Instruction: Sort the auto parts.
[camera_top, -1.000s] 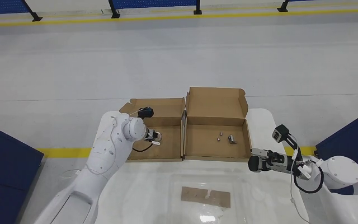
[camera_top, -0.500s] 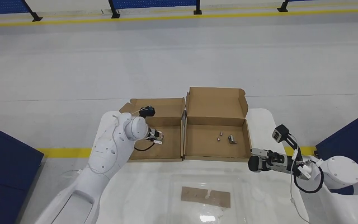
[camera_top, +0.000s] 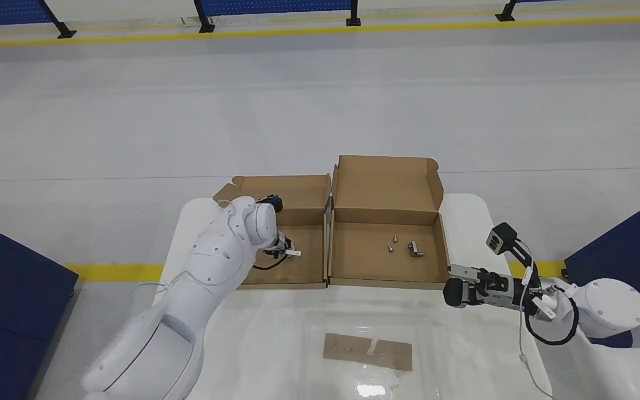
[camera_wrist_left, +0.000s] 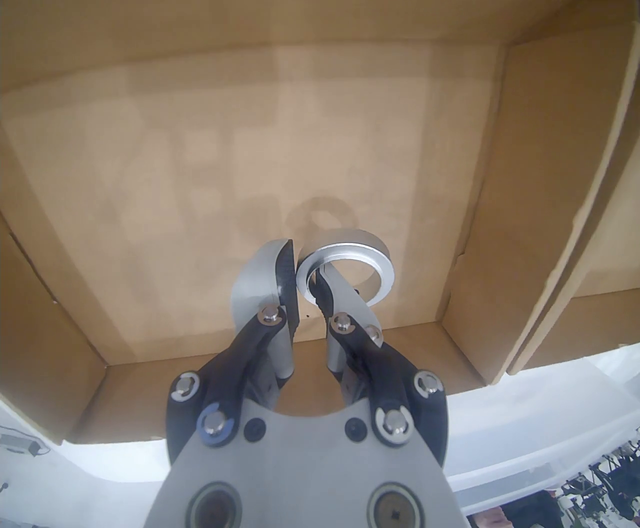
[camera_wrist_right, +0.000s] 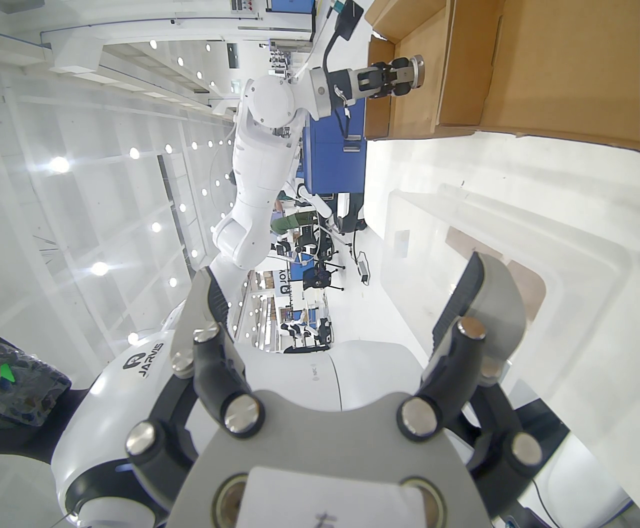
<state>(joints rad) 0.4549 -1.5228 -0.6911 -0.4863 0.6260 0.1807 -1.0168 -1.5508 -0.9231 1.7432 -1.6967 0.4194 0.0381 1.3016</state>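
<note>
Presently, a silver ring (camera_wrist_left: 384, 270) is pinched by its rim in the nearly closed left end effector (camera_wrist_left: 300, 280), over the floor of the left cardboard box (camera_wrist_left: 250, 125). Small metal parts (camera_top: 413, 248) are seen in the right box (camera_top: 365, 255). The right end effector (camera_wrist_right: 340, 280) is held wide open and empty above the white surface (camera_top: 290, 335). A yellow line (camera_top: 320, 30) is painted across the pale floor behind.

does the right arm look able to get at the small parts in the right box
Probably yes: the right tool is open and empty beside the right box, which is open-topped with nothing covering the small parts.
</note>
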